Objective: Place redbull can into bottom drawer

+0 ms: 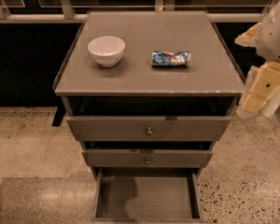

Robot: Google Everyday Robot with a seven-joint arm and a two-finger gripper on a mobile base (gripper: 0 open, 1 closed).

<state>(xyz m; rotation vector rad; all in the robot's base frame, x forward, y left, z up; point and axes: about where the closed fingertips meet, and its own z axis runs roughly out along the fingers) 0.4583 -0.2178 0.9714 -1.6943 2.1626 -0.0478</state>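
Observation:
The redbull can lies on its side on the grey cabinet top, right of the middle. The bottom drawer is pulled out at the foot of the cabinet, and its flat grey floor is bare. My gripper hangs at the right edge of the view, beside the cabinet's right front corner. It is above the level of the top, well to the right of the can, and not touching it.
A white bowl stands on the cabinet top, left of the can. The two upper drawers with round knobs are slightly pulled out. A dark wall with metal rails runs behind the cabinet. Speckled floor surrounds it.

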